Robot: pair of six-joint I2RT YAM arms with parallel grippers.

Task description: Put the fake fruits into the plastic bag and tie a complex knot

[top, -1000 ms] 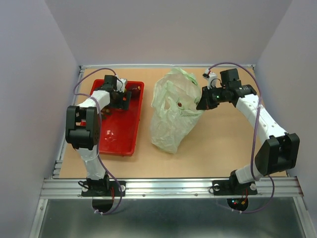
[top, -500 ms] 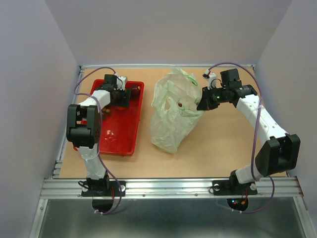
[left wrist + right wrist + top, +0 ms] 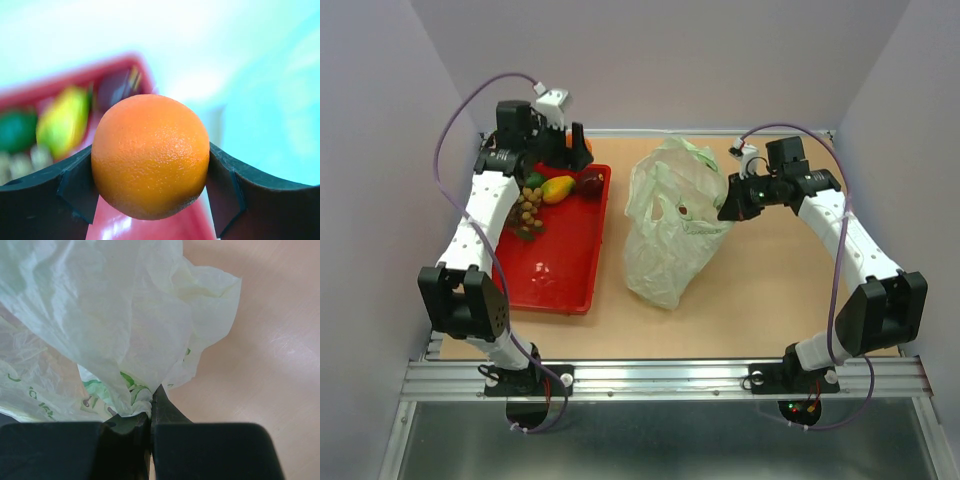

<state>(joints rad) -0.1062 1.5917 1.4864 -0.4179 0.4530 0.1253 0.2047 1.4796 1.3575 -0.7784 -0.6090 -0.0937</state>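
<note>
The left jaws stand wide, clamping a round orange fruit (image 3: 150,156) across its middle, at the upper left of the top view, over the far end of the red tray (image 3: 560,285); the other fake fruits (image 3: 545,192) lie in the tray's upper part. The plastic bag (image 3: 665,235) lies mid-frame on the desk (image 3: 770,300); the right jaws are closed tight on a fold of its right edge. I judge the fruit light, hard and smooth, so it may slip; the bag is thin and limp, best pinched at rim or handles.
</note>
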